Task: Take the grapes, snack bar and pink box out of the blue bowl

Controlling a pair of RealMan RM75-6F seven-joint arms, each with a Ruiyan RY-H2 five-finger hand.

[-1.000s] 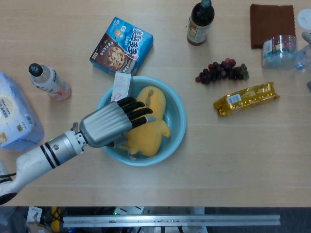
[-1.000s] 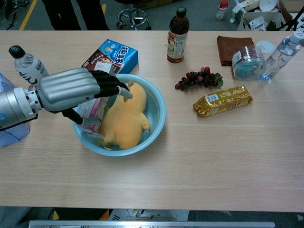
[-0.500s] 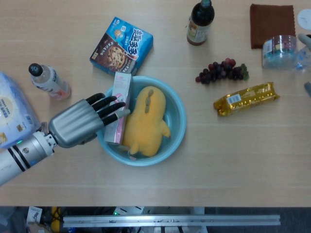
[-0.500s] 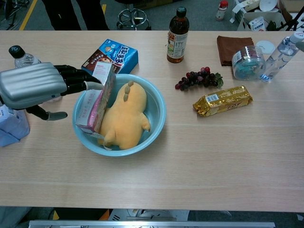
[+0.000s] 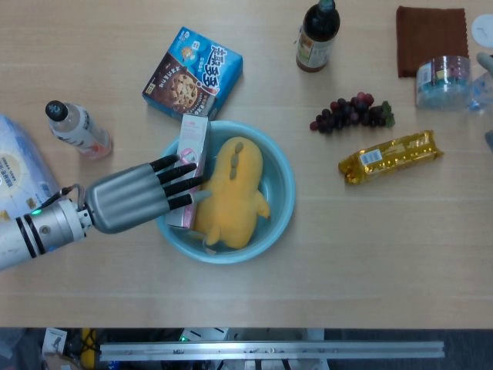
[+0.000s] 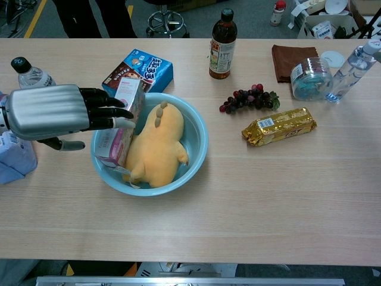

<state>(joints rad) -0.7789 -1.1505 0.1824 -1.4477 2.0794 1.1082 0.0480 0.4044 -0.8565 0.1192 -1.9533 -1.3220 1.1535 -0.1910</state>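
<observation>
The pink box [image 5: 189, 166] [image 6: 122, 122] stands on edge inside the blue bowl [image 5: 281, 193] [image 6: 197, 134], leaning on its left rim beside a yellow plush toy [image 5: 235, 193] [image 6: 156, 146]. My left hand [image 5: 135, 196] [image 6: 56, 112] hovers at the bowl's left side, fingers straight and spread, fingertips at the box, holding nothing. The grapes [image 5: 353, 112] [image 6: 249, 98] lie on the table right of the bowl. The gold snack bar [image 5: 391, 156] [image 6: 278, 126] lies just below them. My right hand's fingertips show at the right edge.
A blue cookie box [image 5: 192, 72] [image 6: 138, 70] lies behind the bowl. A small water bottle [image 5: 77, 129] [image 6: 33, 76] and a white pack [image 5: 23, 181] are at the left. A dark bottle [image 5: 317, 35] [image 6: 222, 44], brown cloth [image 5: 431, 38], and plastic jar [image 5: 443, 81] stand at the back right.
My left hand drew back out of the bowl to the left and spread its fingers. The pink box now stands upright in plain sight against the left rim.
</observation>
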